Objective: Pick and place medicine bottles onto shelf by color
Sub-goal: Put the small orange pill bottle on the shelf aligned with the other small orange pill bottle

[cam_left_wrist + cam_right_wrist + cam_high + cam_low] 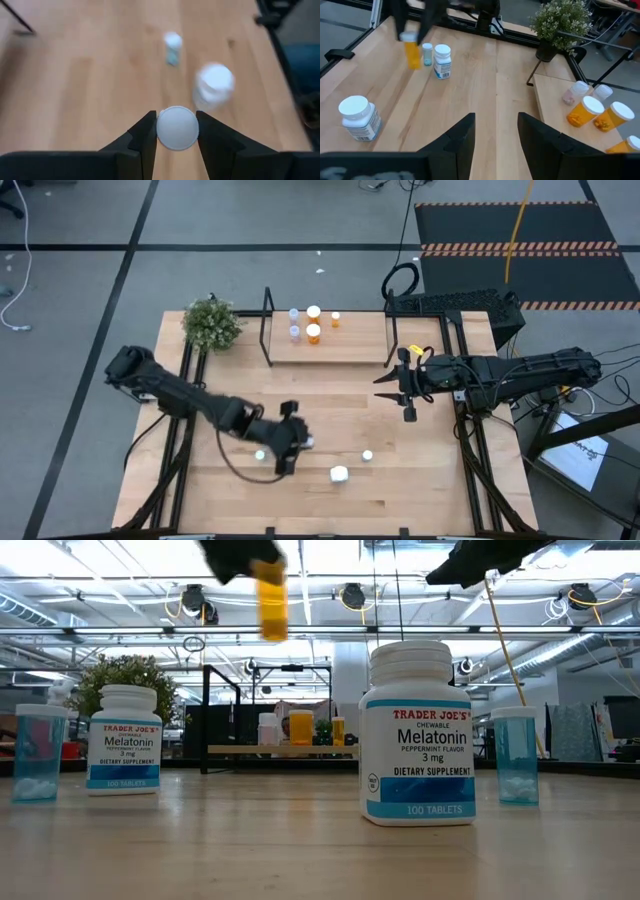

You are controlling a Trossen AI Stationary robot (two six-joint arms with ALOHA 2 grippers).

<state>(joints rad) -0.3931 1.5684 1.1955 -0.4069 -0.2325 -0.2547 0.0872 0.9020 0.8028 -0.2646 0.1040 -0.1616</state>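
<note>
high: left gripper (288,442) up over front table, shelf (350,340) far back | low: orange bottle (270,598) hangs airborne | left wrist: jaws pinching its white cap (177,127), keep it plumb | right wrist: right gripper (496,131) spread, empty, beside shelf

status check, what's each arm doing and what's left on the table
Left gripper shut on orange bottle, lifted clear of table. Right gripper open, empty, near shelf. Two white bottles and two blue ones left; path unobstructed.
</note>
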